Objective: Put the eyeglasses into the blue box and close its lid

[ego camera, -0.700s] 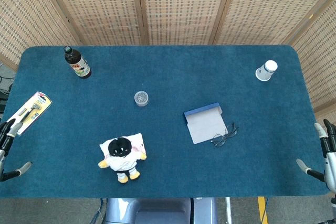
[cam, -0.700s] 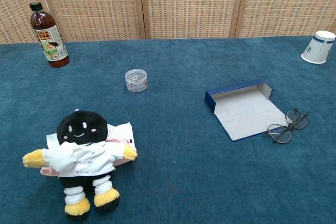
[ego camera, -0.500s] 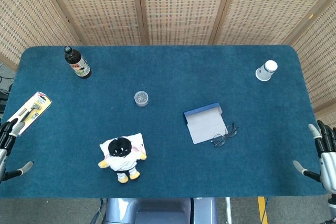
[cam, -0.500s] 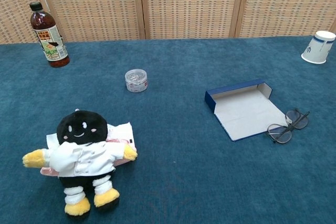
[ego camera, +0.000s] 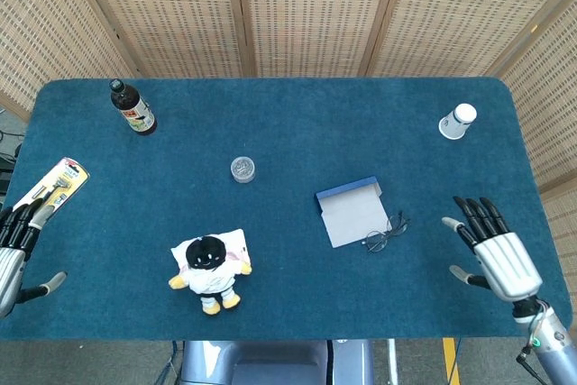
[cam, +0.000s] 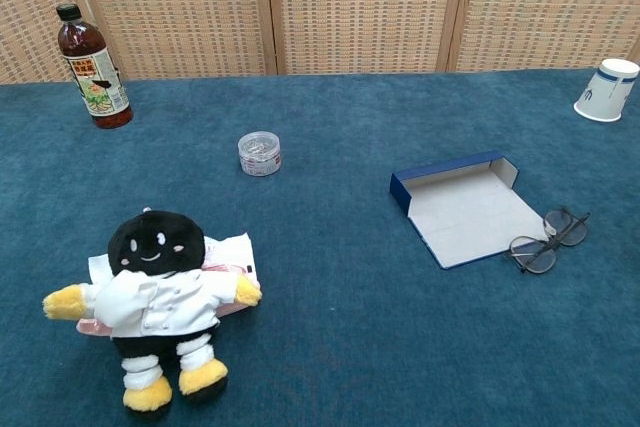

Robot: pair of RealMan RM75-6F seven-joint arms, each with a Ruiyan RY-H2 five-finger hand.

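Note:
The blue box (ego camera: 353, 212) (cam: 465, 209) lies open and flat near the table's middle right, its pale inside facing up. Dark-framed eyeglasses (ego camera: 386, 233) (cam: 548, 242) rest on the cloth against its right front corner. My right hand (ego camera: 491, 248) hovers over the table to the right of the eyeglasses, fingers spread, holding nothing. My left hand (ego camera: 14, 251) is at the left table edge, fingers apart and empty. Neither hand shows in the chest view.
A plush doll (ego camera: 210, 271) (cam: 155, 305) lies on a white packet at front left. A small clear jar (ego camera: 242, 169) (cam: 260, 153), a brown bottle (ego camera: 132, 108) (cam: 91, 67), a paper cup (ego camera: 457, 121) (cam: 606, 90) and a yellow carded tool (ego camera: 54, 186) stand around.
My right hand has moved in from the right table edge to a spot over the cloth beside the eyeglasses. My left hand has shifted slightly inward.

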